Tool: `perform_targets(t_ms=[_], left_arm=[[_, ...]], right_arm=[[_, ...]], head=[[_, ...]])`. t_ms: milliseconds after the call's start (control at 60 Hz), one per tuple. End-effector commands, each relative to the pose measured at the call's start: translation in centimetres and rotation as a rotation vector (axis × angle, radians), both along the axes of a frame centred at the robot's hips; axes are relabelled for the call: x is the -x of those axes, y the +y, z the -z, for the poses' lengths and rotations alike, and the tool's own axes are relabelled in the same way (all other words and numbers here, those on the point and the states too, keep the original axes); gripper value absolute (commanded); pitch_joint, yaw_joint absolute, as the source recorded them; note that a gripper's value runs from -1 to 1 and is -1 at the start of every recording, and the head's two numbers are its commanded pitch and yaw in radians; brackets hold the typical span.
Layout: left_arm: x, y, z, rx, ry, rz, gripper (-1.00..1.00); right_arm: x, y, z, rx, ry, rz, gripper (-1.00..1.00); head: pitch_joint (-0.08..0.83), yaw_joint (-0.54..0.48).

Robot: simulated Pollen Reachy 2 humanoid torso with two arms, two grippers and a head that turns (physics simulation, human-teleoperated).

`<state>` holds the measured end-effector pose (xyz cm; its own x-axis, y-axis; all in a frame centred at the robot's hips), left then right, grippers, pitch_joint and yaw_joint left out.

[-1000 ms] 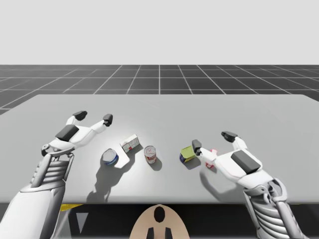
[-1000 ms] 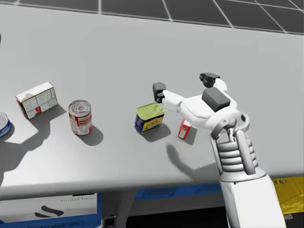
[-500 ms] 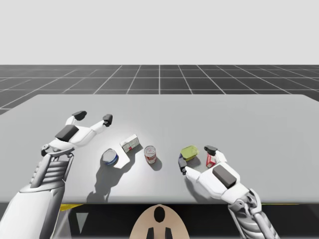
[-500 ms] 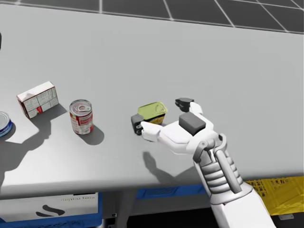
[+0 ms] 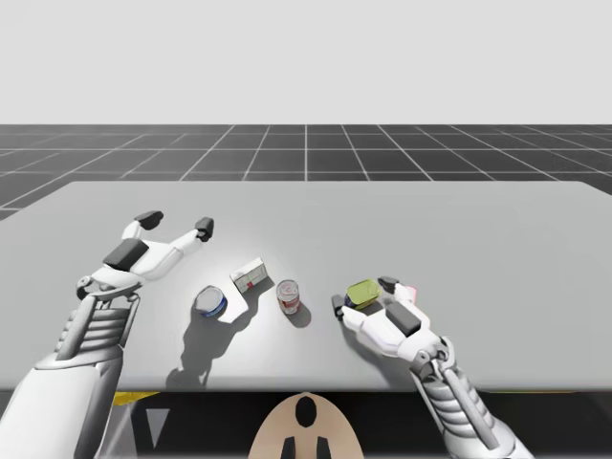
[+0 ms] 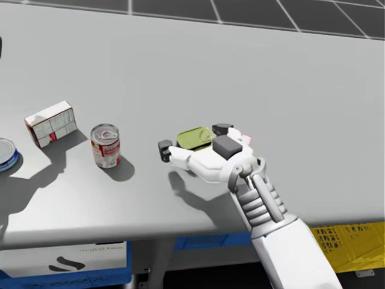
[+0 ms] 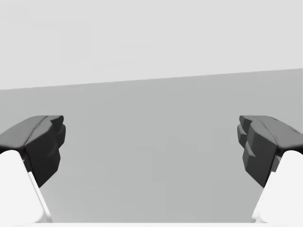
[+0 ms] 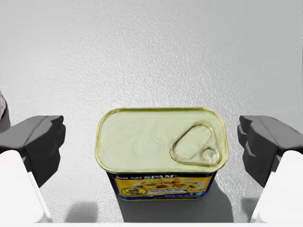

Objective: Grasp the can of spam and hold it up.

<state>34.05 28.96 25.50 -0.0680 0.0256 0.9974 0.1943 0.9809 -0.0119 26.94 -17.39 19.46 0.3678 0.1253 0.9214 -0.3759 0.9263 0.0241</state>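
Observation:
The spam can [image 8: 142, 142] is a low rectangular tin with a yellow-green lid, a pull ring and a blue and yellow label. It stands upright on the grey table [image 5: 478, 239], right of centre. My right gripper [image 8: 152, 163] is open around the spam can [image 5: 363, 290], one finger on each side with a gap to each. In the head view the right gripper [image 6: 192, 139] reaches the spam can [image 6: 194, 136] from the near side. My left gripper [image 5: 177, 222] hovers open over bare table at the left, and the left wrist view shows nothing between the left gripper's [image 7: 151, 146] fingers.
A red round can [image 5: 289, 296] stands left of the spam can. Further left are a white and red box [image 5: 250, 275] and a blue can [image 5: 211, 303]. A small red box [image 5: 408, 291] sits just behind my right hand. A yellow crate [image 6: 352, 241] lies below the table edge.
My right arm has swung left and drawn back toward me, so its open fingers now straddle the spam can. My head has turned slightly. The left arm has stayed still.

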Motion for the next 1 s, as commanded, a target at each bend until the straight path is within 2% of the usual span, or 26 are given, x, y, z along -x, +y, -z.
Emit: perform_targets(t_ms=[17,217,367,383,417,433,450,467,617,900,1000], left_arm=[[0.0,0.0,0.0,-0.001,-0.003,-0.002,-1.00],[0.0,0.0,-0.1,-0.001,-0.006,0.002,-1.00],[0.0,0.0,-0.1,-0.002,-0.007,0.001,-1.00],[0.0,0.0,-0.1,-0.002,-0.007,0.002,-1.00],[0.0,0.0,-0.1,-0.003,-0.006,0.002,-1.00],[0.0,0.0,-0.1,-0.003,-0.006,0.003,-1.00],[0.0,0.0,-0.1,-0.003,-0.006,0.003,-1.00],[0.0,0.0,-0.1,-0.003,-0.007,0.003,-1.00],[0.0,-0.1,-0.1,-0.006,-0.010,0.003,-1.00],[0.0,-0.2,0.1,-0.015,-0.006,-0.001,-1.00],[-0.1,-0.3,0.1,-0.016,-0.008,-0.001,-1.00]], right_arm=[[-0.9,0.6,0.9,0.045,0.110,0.052,-1.00],[-2.0,0.6,2.2,0.082,0.137,0.075,-1.00],[-1.7,0.7,2.6,0.099,0.139,0.069,-0.99],[-1.6,0.7,2.6,0.107,0.122,0.090,-0.91],[-1.4,0.8,2.8,0.121,0.092,0.158,-0.44],[-1.4,0.8,2.9,0.102,0.106,0.158,0.26],[-1.3,0.7,2.8,0.108,0.118,0.136,0.96],[-1.3,0.7,2.9,0.102,0.124,0.132,1.00],[-0.8,0.8,3.3,0.105,0.151,0.089,1.00],[-0.7,0.7,3.4,0.104,0.144,0.087,1.00],[-0.6,0.7,3.3,0.103,0.140,0.086,1.00]], head=[[0.721,-0.22],[0.722,-0.22],[0.723,-0.22],[0.723,-0.22],[0.723,-0.22],[0.723,-0.22],[0.722,-0.22],[0.722,-0.22],[0.679,-0.22],[0.371,-0.24],[0.326,-0.24]])
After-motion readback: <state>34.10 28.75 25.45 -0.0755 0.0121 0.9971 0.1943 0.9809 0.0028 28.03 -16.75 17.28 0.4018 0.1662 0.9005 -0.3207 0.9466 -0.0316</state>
